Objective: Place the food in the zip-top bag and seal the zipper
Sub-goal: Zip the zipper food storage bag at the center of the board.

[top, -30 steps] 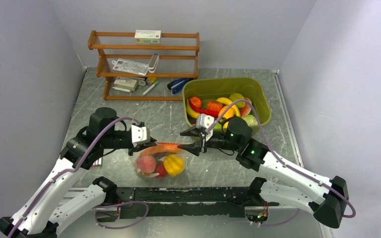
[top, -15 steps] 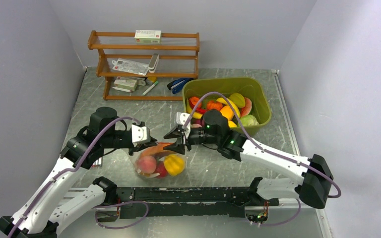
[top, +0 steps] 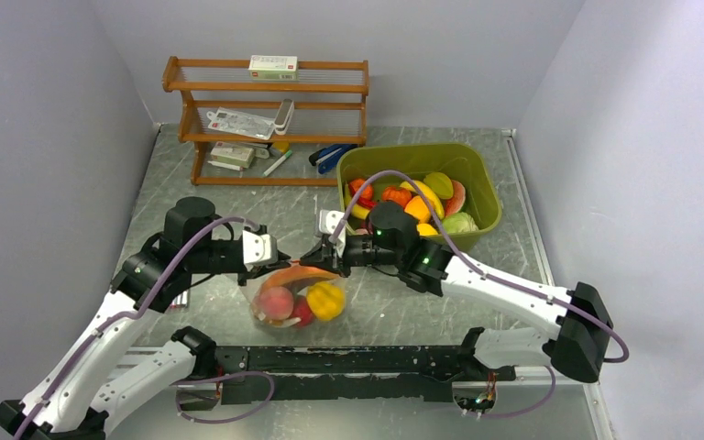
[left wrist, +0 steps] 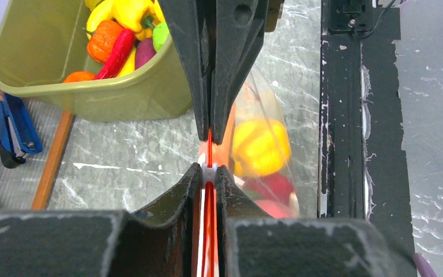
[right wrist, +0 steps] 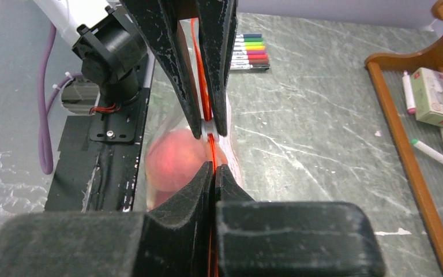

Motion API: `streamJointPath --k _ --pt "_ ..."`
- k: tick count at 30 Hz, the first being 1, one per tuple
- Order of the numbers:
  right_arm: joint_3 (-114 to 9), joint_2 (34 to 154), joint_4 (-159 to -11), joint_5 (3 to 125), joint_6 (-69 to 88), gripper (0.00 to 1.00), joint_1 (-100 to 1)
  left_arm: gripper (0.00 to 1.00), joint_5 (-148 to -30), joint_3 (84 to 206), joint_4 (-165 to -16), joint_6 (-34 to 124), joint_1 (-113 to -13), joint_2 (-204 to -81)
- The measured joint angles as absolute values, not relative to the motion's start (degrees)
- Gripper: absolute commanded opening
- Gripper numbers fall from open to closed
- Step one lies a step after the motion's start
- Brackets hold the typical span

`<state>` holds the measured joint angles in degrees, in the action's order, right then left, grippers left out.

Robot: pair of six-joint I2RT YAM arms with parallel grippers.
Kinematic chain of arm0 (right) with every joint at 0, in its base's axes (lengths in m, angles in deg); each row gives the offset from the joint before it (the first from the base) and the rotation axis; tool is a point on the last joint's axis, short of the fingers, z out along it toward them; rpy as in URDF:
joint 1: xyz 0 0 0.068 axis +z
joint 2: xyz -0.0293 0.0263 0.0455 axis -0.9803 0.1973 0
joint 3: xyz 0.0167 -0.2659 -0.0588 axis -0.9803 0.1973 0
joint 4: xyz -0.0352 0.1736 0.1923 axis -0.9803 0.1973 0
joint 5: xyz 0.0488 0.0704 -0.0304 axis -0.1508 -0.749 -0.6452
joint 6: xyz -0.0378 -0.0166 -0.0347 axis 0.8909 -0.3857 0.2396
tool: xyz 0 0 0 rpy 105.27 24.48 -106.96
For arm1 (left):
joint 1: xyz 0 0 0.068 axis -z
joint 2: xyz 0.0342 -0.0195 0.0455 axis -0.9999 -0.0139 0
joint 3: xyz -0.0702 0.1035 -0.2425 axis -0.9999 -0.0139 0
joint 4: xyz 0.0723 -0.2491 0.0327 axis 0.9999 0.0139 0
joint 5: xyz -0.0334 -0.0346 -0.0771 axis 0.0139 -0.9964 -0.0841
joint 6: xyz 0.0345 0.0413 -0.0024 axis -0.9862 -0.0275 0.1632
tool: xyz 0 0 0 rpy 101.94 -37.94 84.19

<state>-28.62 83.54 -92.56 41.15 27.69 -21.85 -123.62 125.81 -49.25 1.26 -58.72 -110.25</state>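
Three toy foods (top: 299, 304) (peach (top: 275, 301), red piece (top: 300, 314), yellow pepper (top: 324, 300)) fill one zip-top bag (top: 258, 307) on the tabletop's (top: 238, 202) near side. Its zipper (top: 291, 271) runs left-right, left tool (top: 278, 269) and right tool (top: 317, 262) both clenched on it; beyond, one olive tub (top: 478, 174).

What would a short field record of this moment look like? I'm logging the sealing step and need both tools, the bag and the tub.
left tool: shut on the zipper
right tool: shut on the zipper, tip to tip with the left tool
zip-top bag: hangs below the zipper
bag contents: yellow pepper, peach, red piece
green tub: holds more toy food
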Motion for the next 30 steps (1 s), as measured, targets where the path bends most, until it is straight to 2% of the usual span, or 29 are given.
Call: streamJointPath --k 30 --pt "-23.99 69.55 -84.25 51.21 31.34 0.00 -22.41 0.07 -116.63 126.73 -42.78 0.64 -58.74 -103.93"
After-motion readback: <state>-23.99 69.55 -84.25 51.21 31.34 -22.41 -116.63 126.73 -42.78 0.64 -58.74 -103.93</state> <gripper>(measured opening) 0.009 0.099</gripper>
